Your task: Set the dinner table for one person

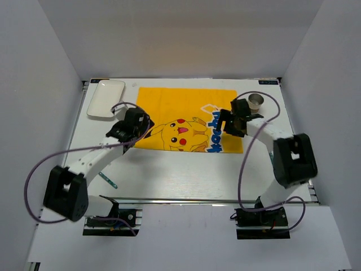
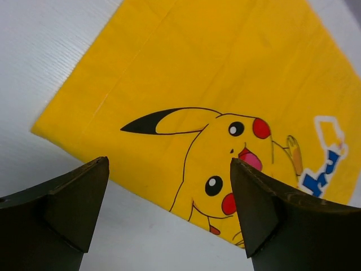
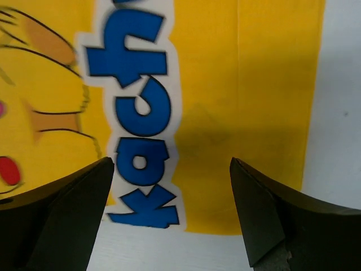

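We saw bright, even overhead light; soft arm shadows on dinner table (image 1: 186, 175). Right wrist view blurred at left edge; fingers (image 3: 62, 220) dark, underlit.

High rear overview of dinner table (image 1: 186, 175), wrist views close, downward — sharing yellow mat (image 1: 169, 104)

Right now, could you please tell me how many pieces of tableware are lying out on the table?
3: a white plate at the far-left corner, a metal cup far right, and a slim utensil beside the left arm. Others may be hidden.
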Robot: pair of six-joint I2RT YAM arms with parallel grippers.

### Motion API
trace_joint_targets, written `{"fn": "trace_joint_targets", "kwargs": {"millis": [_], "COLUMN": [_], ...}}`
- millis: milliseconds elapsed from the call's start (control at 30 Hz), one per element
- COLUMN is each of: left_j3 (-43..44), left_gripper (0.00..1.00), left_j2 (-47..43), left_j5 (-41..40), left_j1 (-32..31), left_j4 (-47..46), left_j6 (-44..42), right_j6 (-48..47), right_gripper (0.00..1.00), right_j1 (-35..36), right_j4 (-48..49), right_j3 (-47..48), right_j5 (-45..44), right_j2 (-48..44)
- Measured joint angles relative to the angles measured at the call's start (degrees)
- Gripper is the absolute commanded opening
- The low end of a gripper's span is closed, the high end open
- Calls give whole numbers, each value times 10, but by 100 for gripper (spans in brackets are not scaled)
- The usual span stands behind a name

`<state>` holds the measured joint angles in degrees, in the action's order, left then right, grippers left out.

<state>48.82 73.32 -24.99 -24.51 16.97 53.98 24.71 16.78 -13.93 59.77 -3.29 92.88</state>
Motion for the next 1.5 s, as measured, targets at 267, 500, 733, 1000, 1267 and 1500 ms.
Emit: {"fn": "trace_joint_targets", "kwargs": {"millis": [267,500,733,1000,1267,1500], "left_j3": [90,93,118,163,180,195], "left_gripper": [98,98,98,98,98,98], "left_j2": [171,203,202,188,117,93], "left_j5": [32,45,44,33,26,8], "left_j1": [3,3,3,3,5,12], "left_j4": [45,76,99,139,171,190], "left_j6": [-17,-14,-20,-28,-30,-21], "right_j6": [5,-2,4,27,32,31], "right_gripper": [89,89,89,89,89,89], "right_j1": [34,32,32,32,32,32], "right_j4": [-76,-160,-165,-145,-139,-136], "right_j3": [87,244,285,205,187,185], "right_j5": [-66,-119,-127,-124,-120,-97], "right_j2": [134,246,272,220,208,200]}}
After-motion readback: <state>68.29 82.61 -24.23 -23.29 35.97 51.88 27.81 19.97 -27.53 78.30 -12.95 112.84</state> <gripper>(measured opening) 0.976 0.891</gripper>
